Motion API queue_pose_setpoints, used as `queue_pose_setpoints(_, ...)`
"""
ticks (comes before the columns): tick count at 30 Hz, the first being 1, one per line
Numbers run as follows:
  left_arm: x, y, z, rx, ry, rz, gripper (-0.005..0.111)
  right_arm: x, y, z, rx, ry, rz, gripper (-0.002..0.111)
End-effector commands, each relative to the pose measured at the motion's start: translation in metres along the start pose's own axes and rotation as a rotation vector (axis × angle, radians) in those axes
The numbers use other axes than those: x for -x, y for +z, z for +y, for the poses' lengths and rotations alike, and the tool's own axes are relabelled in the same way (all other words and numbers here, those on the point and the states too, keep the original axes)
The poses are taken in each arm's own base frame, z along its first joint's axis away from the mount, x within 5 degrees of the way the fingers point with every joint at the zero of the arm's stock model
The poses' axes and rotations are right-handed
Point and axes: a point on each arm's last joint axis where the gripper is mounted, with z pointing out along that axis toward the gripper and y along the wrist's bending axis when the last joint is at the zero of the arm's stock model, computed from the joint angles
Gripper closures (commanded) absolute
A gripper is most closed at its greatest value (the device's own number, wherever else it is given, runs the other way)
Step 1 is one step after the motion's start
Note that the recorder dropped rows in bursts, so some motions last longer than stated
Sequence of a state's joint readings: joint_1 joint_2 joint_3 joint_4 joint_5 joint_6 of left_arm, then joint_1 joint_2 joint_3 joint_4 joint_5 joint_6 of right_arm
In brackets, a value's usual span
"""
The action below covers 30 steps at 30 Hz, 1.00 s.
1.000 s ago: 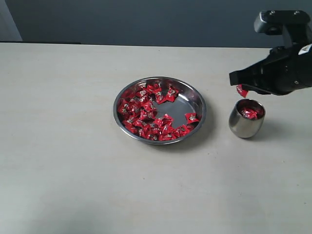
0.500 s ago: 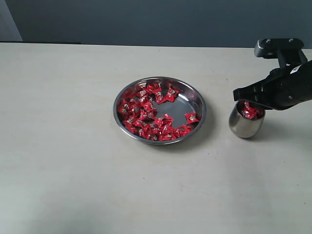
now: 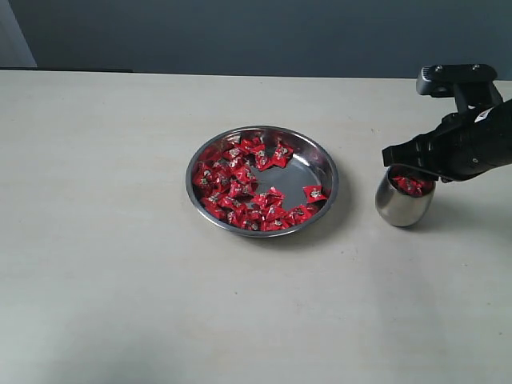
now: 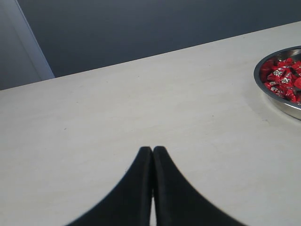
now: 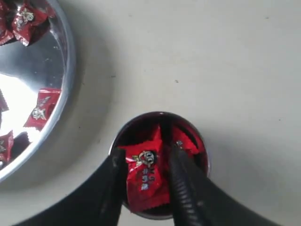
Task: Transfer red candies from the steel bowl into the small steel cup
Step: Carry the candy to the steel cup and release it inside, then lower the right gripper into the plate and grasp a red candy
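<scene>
The steel bowl (image 3: pixel 330 172) sits mid-table with many red candies (image 3: pixel 240 192) heaped mostly on its left side. To its right stands the small steel cup (image 3: pixel 404 206), with red candies inside. My right gripper (image 3: pixel 392 156) hovers right at the cup's mouth. In the right wrist view its fingers (image 5: pixel 186 179) stand apart over the cup (image 5: pixel 203 141), and one red candy (image 5: pixel 146 181) lies loose and flat between them. My left gripper (image 4: pixel 153 149) is shut and empty above bare table, well away from the bowl (image 4: pixel 282 106).
The pale table (image 3: pixel 120 280) stretches wide around the bowl and cup. A dark wall (image 3: pixel 240 32) runs behind the far edge. The right arm's black body (image 3: pixel 472 136) hangs over the cup's right side.
My right gripper came down from above the cup to its mouth and its jaws parted. The candy it pinched now sits loose between the fingers.
</scene>
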<state>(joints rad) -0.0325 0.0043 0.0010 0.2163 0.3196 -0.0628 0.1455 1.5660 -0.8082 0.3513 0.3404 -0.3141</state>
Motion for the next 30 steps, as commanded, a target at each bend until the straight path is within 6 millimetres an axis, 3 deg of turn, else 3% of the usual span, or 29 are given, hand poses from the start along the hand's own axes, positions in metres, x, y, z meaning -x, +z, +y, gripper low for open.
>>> queue_pose_setpoints(1, 0.001, 0.0, 0.0, 0.001, -0.003, -0.012, 0.106, 0.019, -0.02, 0.002, 0.007, 0.033, -0.119, 0.076)
queue_pose_setpoints(3, 0.001, 0.0, 0.0, 0.001, -0.003, -0.012, 0.106, 0.029, -0.03, 0.014, 0.048, 0.042, -0.16, 0.076)
queue_pose_setpoints(6, 0.001, 0.0, 0.0, 0.001, -0.003, -0.012, 0.106, 0.036, -0.036, 0.043, 0.121, -0.089, -0.143, 0.076)
queue_pose_setpoints(10, 0.001, 0.0, 0.0, 0.001, -0.003, -0.012, 0.106, 0.044, -0.027, 0.081, 0.185, -0.233, -0.172, 0.075)
queue_pose_setpoints(13, 0.001, 0.0, 0.0, 0.001, -0.003, -0.012, 0.106, 0.049, -0.014, 0.109, 0.23, -0.305, -0.166, 0.069)
queue_pose_setpoints(15, 0.001, 0.0, 0.0, 0.001, -0.003, -0.012, 0.106, 0.056, 0.006, 0.131, 0.26, -0.348, -0.143, 0.061)
queue_pose_setpoints(19, 0.001, 0.0, 0.0, 0.001, -0.003, -0.012, 0.106, 0.062, 0.053, 0.16, 0.289, -0.384, -0.077, 0.061)
queue_pose_setpoints(22, 0.001, 0.0, 0.0, 0.001, -0.003, -0.012, 0.106, 0.064, 0.09, 0.167, 0.301, -0.346, -0.024, 0.061)
queue_pose_setpoints(30, 0.001, 0.0, 0.0, 0.001, -0.003, -0.012, 0.106, 0.06, 0.139, 0.173, 0.306, -0.342, 0.051, 0.061)
